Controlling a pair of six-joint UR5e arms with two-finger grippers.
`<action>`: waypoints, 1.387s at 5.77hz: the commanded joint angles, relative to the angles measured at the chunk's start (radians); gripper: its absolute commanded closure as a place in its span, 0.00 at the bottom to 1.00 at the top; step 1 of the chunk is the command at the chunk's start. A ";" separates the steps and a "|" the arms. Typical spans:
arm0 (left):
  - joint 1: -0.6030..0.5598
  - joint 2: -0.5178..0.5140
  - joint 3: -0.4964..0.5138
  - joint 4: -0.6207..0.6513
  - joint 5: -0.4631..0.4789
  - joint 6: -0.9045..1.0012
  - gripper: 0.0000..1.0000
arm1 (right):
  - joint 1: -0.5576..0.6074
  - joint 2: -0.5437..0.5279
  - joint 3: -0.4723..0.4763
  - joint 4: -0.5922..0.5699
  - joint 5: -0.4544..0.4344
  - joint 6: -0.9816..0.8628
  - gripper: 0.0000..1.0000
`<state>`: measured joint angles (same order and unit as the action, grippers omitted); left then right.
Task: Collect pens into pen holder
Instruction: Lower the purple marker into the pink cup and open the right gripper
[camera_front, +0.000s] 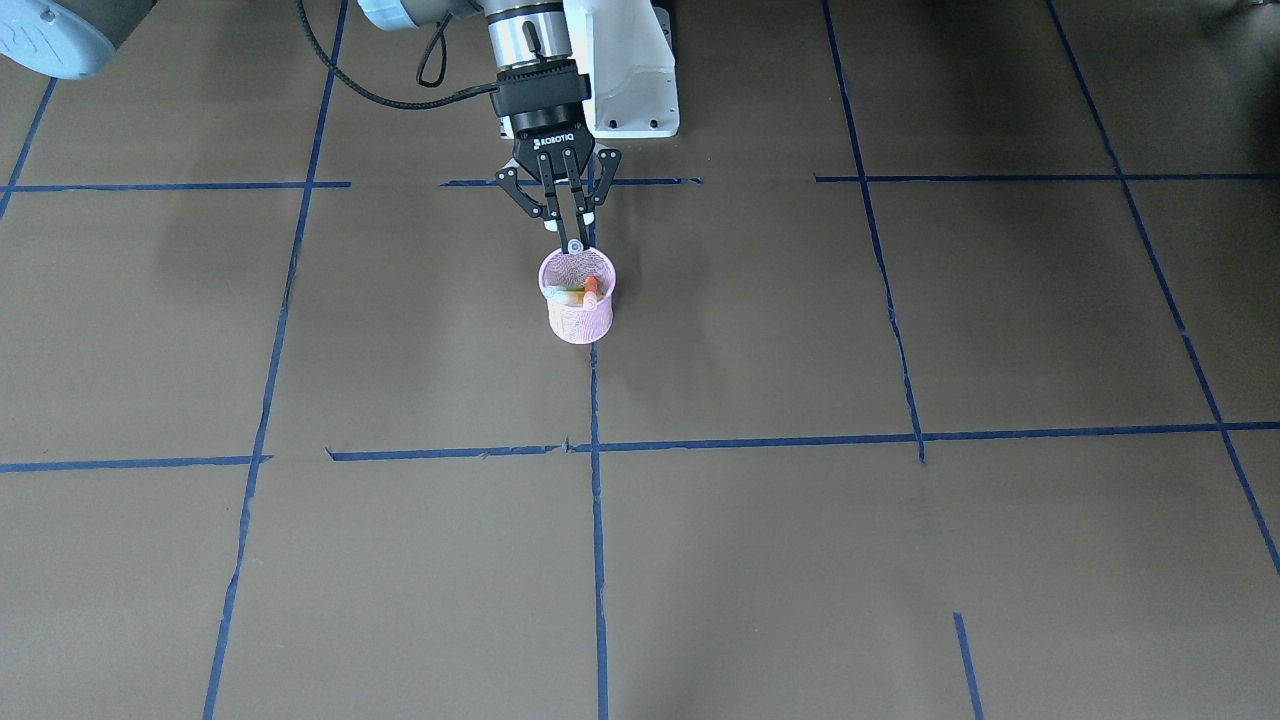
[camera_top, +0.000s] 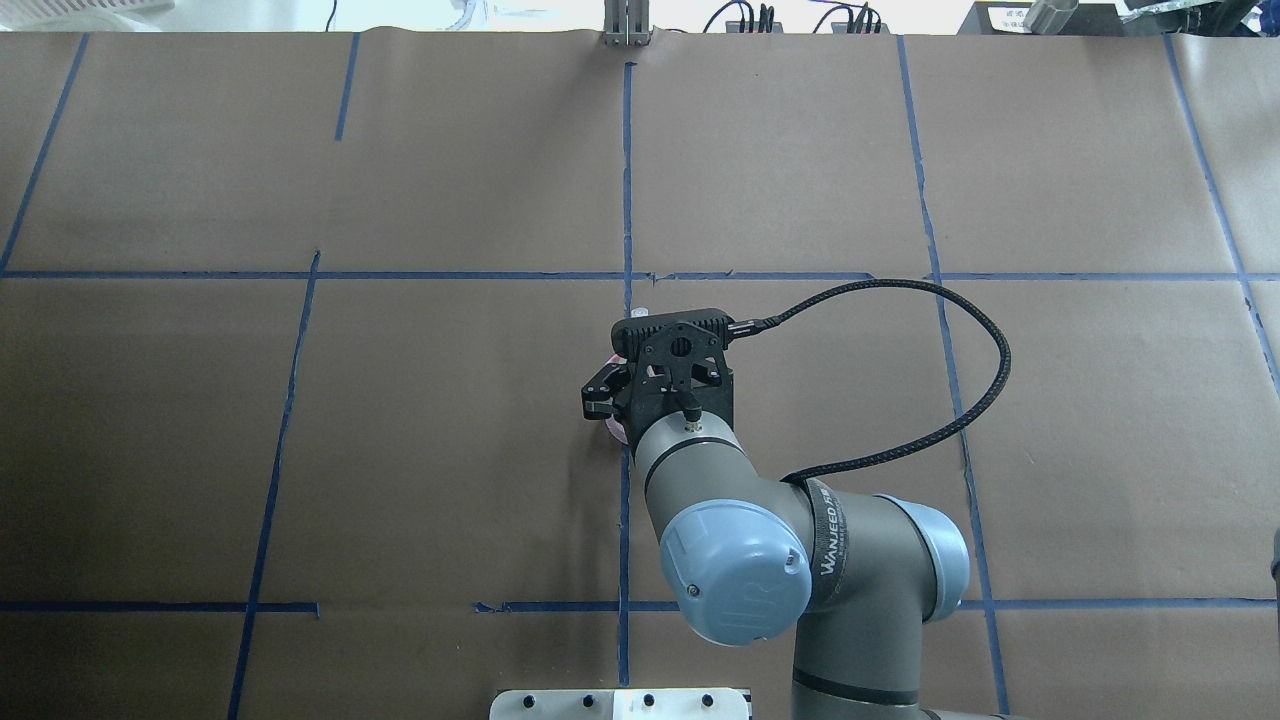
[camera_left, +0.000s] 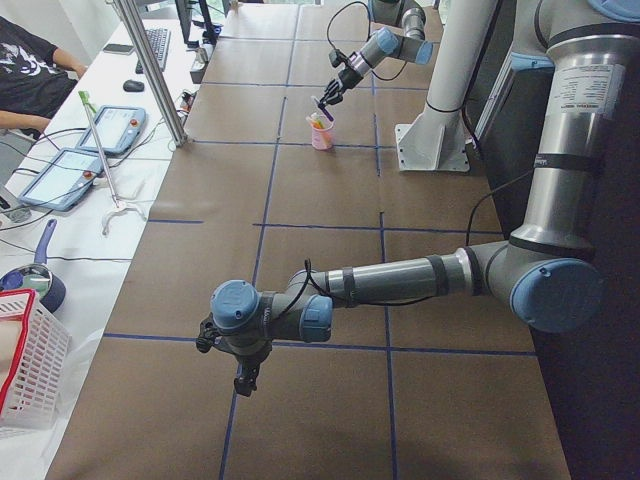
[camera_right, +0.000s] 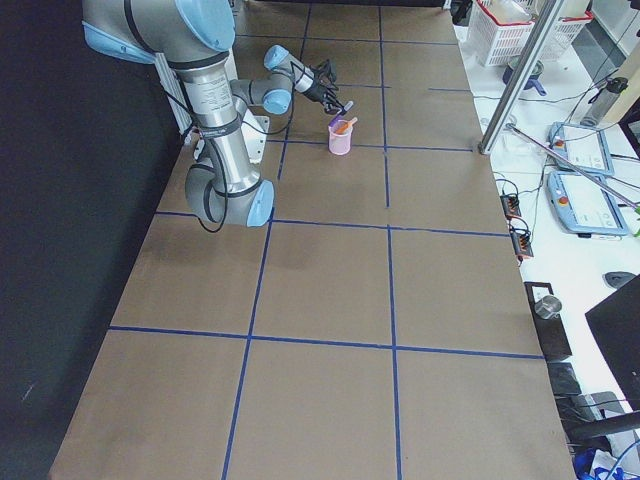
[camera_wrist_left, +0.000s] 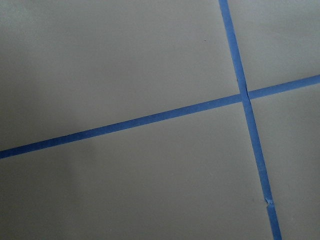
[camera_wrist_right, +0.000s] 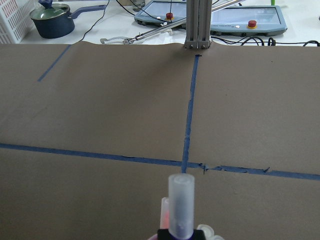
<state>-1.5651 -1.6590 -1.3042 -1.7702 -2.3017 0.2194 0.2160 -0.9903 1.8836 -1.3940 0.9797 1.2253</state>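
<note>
Pink cup (camera_front: 580, 325) holds orange pen (camera_front: 591, 288) and yellowish pen (camera_front: 567, 295) — right gripper (camera_front: 570, 232) pinches a purple pen (camera_wrist_right: 180, 205) just above it, likely the last; left gripper is empty, whether open or closed cannot be told.

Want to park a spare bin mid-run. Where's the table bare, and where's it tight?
Free: the table from the pen holder to the operators' edge, and on both sides of it. Tight: at the holder, where the right gripper holds a pen above it, white base just behind. Left gripper hangs over the robot's-left end.
</note>
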 joint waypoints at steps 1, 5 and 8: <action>0.000 -0.001 -0.001 0.000 0.001 0.000 0.00 | -0.003 -0.010 -0.062 0.079 -0.001 0.011 1.00; 0.000 -0.005 -0.001 0.000 0.001 0.000 0.00 | 0.002 -0.002 -0.120 0.184 -0.003 0.003 0.01; 0.000 -0.005 -0.001 0.000 0.001 0.000 0.00 | 0.074 0.018 -0.098 0.159 0.104 -0.023 0.00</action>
<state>-1.5646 -1.6643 -1.3055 -1.7702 -2.3010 0.2194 0.2591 -0.9818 1.7747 -1.2196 1.0189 1.2117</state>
